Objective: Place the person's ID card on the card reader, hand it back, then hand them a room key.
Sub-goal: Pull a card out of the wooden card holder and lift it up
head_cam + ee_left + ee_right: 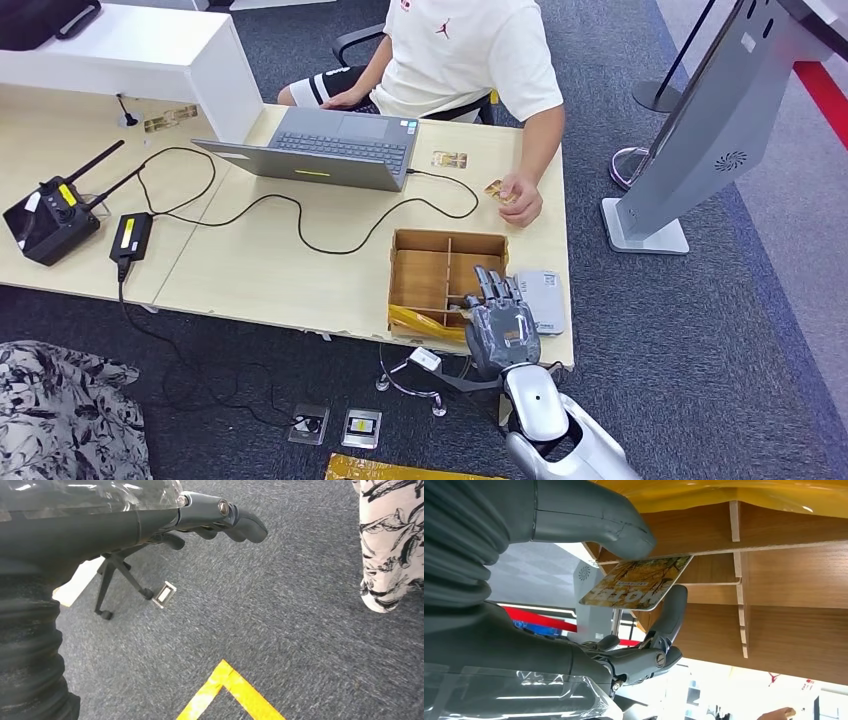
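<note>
Room key: card with autumn print [636, 582], pinched between thumb [589, 520] and a dark finger of the right hand [502, 325], at the wooden divider box [420, 265].
Right hand: clamped on the key card, over the box's near right compartment at the desk [260, 270] edge.
Card reader: grey unit [541, 298] just right of the box.
ID card: in the person's hand [517, 200], resting on the desk.
Left hand: [215, 517] hangs over carpet; fingers curled, holding nothing.
Surroundings: laptop [330, 148], cables.
</note>
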You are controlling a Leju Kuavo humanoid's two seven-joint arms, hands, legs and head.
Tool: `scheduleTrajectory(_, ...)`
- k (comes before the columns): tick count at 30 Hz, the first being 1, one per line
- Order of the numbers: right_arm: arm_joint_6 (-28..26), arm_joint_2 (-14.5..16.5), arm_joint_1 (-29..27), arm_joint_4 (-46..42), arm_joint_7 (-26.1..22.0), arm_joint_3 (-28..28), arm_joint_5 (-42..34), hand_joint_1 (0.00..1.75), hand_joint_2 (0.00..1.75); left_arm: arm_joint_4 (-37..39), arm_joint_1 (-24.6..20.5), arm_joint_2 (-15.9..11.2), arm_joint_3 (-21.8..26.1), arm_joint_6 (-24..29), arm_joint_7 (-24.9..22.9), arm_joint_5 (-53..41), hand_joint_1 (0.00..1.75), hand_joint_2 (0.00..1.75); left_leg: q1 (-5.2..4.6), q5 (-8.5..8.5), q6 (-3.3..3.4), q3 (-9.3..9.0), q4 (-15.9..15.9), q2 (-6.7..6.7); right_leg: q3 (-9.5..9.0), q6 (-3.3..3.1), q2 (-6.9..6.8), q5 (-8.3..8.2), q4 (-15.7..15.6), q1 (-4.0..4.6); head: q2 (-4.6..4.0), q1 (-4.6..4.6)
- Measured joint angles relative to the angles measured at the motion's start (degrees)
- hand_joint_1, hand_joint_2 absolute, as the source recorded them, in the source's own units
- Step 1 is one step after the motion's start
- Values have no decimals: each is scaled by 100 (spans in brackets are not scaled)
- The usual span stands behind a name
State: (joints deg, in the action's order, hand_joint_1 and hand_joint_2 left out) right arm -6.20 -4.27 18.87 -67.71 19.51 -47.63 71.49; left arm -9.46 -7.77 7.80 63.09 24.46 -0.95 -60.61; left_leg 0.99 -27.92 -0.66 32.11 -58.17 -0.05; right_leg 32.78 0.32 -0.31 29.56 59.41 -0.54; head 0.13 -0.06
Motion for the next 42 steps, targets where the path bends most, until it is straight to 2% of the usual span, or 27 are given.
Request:
scheduleTrajectory(1,7,2,0,-7,4,0,10,89,175,3,-2,-7,10,0,29,12,0,175,0,0,0,0,0,0,0,0,0,0,0,0,0,0)
scheduleTrajectory(4,20,24,0,-9,10,0,27,139,175,9,-10,-30,37,0,74,28,0,175,1,0,0,0,0,0,0,0,0,0,0,1,0,-1)
scheduleTrajectory(5,21,33,0,-9,11,0,31,151,175,10,-12,-37,42,0,85,32,0,175,1,0,0,0,0,0,0,0,0,0,0,1,0,-1)
scheduleTrajectory(6,21,40,3,-10,15,0,34,154,175,12,-13,-41,45,0,94,35,0,175,1,0,0,-1,0,0,0,0,0,0,0,1,0,-1)
scheduleTrajectory(24,63,44,-8,-99,106,0,46,158,175,48,-21,-58,149,0,231,59,0,175,0,0,0,-1,0,0,0,0,1,0,0,0,0,-1)
scheduleTrajectory(32,50,46,-10,-105,123,0,75,175,175,63,-21,-69,186,0,231,40,0,175,-1,0,0,-1,0,0,0,0,0,0,0,0,0,-1)
scheduleTrajectory(35,-209,46,-11,-132,190,0,194,175,175,63,-21,-69,193,0,231,4,0,175,-1,0,0,-1,0,0,0,0,0,0,0,0,0,-1)
scheduleTrajectory(40,-1262,40,-10,-352,311,12,456,175,175,63,-21,-69,229,0,231,-48,0,175,0,0,0,-2,0,0,0,0,1,0,0,0,0,-1)
scheduleTrajectory(42,-1434,34,-10,-422,314,20,499,175,175,63,-21,-69,237,0,232,-57,0,175,0,0,0,-1,0,0,0,0,1,0,0,0,0,-1)
